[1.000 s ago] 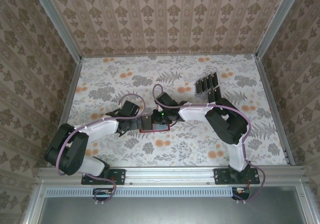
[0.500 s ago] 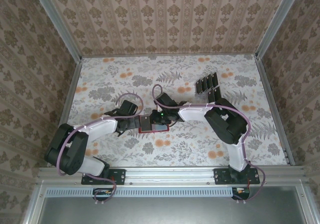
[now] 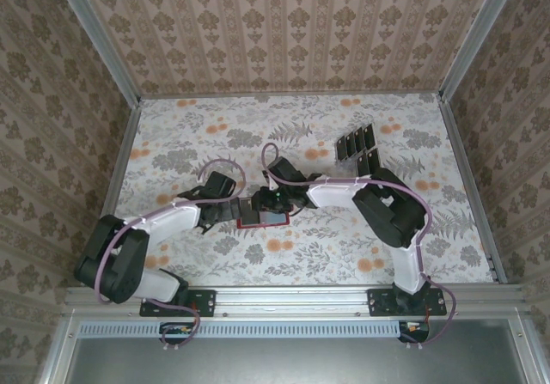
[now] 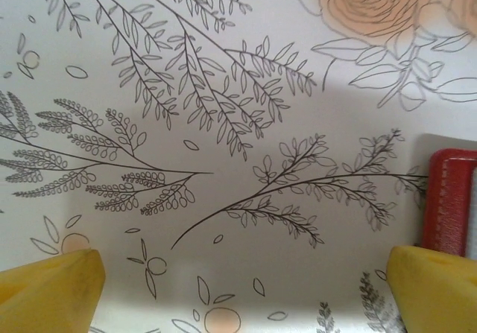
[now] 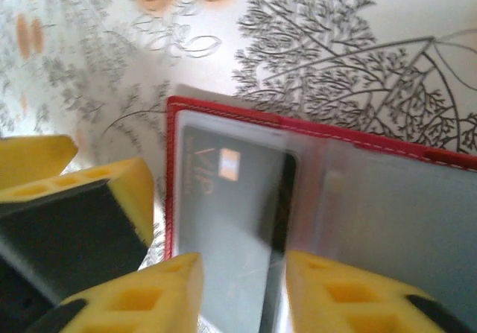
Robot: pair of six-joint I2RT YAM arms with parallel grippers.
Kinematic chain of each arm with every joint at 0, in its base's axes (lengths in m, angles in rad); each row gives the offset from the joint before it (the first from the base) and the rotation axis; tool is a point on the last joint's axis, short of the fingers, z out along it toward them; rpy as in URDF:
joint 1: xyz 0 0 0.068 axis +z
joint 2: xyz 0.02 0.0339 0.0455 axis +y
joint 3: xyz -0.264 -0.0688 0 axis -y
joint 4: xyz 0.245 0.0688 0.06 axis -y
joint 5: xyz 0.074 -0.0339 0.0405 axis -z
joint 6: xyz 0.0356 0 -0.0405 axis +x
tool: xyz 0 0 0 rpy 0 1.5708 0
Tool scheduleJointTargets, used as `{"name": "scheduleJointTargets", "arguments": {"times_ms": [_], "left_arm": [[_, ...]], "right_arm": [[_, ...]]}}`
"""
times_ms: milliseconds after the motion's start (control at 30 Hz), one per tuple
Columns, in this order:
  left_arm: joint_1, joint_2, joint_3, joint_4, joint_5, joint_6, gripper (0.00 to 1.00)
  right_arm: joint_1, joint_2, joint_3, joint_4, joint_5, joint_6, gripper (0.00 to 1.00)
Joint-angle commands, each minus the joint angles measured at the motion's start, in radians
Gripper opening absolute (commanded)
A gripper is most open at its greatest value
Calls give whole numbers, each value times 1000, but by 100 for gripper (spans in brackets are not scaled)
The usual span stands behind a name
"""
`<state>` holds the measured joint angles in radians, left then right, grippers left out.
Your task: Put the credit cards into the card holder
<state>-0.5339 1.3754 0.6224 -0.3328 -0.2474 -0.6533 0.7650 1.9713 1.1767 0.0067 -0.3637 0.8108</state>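
Card in wallet — below open right jaws

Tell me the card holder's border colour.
Red with pale stitching on the card holder; clearest from the right wrist.

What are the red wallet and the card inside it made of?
The card holder looks like red leather or an imitation, going by the pale stitching along its edge. The credit card seems to be smooth dark plastic, with faint VIP lettering and a slight sheen.
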Motion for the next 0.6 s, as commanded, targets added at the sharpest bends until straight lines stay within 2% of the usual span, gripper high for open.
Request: {"name": "scheduleJointTargets", "arguments": {"times_ms": [0, 167, 333, 567], "left_arm": [[9, -60, 20, -34, 9, 27, 100], [3, -111, 20, -32, 46, 30, 100], [-22, -129, 20, -29, 61, 11, 100], [-72, -106, 20, -14, 44, -22, 100]], "right_arm": [[-23, -115, -17, -60, 3, -37, 41], [-42, -176, 6, -205, 68, -127, 42], [-42, -162, 68, -349, 153, -228, 42], [-33, -105, 125, -407, 159, -281, 42]]}}
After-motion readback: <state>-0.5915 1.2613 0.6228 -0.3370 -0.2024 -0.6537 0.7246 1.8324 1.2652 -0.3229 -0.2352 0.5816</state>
